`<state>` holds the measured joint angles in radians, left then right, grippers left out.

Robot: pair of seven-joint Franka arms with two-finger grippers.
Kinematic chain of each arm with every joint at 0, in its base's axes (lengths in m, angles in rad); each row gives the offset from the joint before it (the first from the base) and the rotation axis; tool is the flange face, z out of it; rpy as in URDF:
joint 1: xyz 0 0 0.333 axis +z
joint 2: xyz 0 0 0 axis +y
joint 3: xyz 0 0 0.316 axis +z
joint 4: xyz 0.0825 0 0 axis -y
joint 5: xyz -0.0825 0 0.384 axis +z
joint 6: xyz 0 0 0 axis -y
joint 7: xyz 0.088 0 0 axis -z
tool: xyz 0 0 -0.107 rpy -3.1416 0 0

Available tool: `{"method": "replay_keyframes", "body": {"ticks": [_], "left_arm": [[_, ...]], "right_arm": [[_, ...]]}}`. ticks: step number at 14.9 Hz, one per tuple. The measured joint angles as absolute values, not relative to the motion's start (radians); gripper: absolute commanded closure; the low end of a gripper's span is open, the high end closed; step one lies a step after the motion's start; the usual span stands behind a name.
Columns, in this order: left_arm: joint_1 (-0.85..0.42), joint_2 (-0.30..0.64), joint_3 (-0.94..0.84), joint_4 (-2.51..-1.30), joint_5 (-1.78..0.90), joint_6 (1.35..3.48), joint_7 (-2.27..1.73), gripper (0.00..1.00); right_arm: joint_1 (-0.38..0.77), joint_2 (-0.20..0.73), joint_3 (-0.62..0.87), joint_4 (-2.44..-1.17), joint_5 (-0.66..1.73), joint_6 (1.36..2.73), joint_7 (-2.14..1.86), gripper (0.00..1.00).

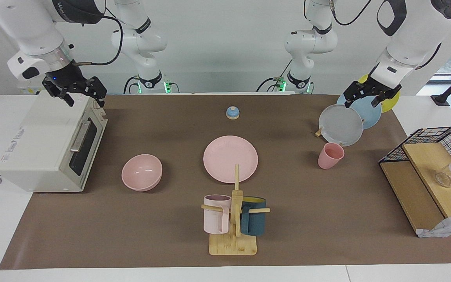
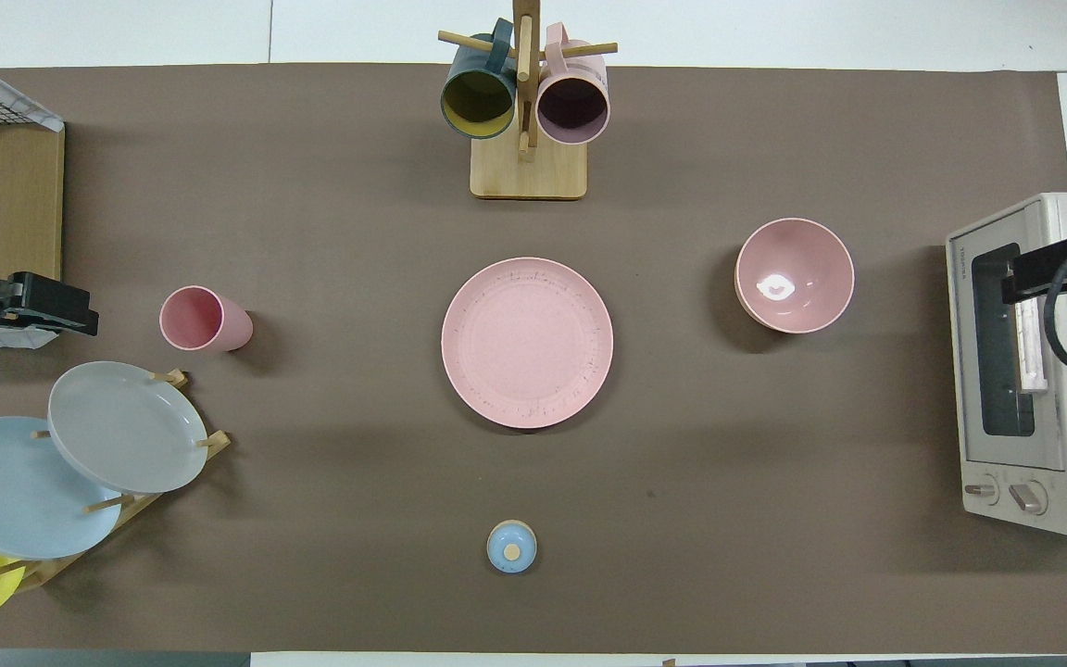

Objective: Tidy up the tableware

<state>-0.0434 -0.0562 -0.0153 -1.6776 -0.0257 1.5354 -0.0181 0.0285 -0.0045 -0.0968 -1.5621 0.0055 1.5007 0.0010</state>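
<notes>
The pink plate [image 1: 230, 158] [image 2: 527, 343] lies flat in the middle of the brown mat. A pink bowl [image 1: 142, 172] [image 2: 795, 275] sits upright toward the right arm's end, beside the toaster oven [image 1: 49, 145]. The pink cup [image 1: 330, 155] [image 2: 205, 319] stands upright toward the left arm's end, just farther from the robots than the plate rack. My right gripper [image 1: 85, 102] [image 2: 1020, 278] hangs open and empty over the oven's top edge. High over the table near the pink cup, my left gripper [image 1: 361, 104] [image 2: 80, 315] is open and empty too.
A wooden mug tree [image 1: 235, 219] with a pale pink mug and a dark teal mug stands farther from the robots than the plate. Grey [image 1: 341, 124], blue and yellow plates lean in a rack. A small blue lid [image 1: 232, 112] lies near the robots. A wire-and-wood shelf [image 1: 425, 176] is at the left arm's end.
</notes>
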Motion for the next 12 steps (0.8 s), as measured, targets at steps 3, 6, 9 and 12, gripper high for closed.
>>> {"method": "replay_keyframes", "body": {"ticks": [3,6,9,12], "left_arm": [[-0.043,-0.056,-0.015,-1.678,-0.026,1.535,-0.018,0.00],[-0.043,-0.056,-0.015,-1.678,-0.026,1.535,-0.018,0.00],[-0.043,-0.056,-0.015,-1.678,-0.026,1.535,-0.018,0.00],[-0.043,-0.056,-0.015,-1.678,-0.026,1.535,-0.018,0.00]], "right_arm": [[0.029,-0.004,-0.097,-1.561,0.005,1.501,0.001,0.00],[0.029,-0.004,-0.097,-1.560,0.005,1.505,0.001,0.00],[0.031,-0.003,-0.097,-1.560,0.005,1.514,0.001,0.00],[0.032,-0.003,-0.096,-1.561,0.005,1.530,0.001,0.00]]}}
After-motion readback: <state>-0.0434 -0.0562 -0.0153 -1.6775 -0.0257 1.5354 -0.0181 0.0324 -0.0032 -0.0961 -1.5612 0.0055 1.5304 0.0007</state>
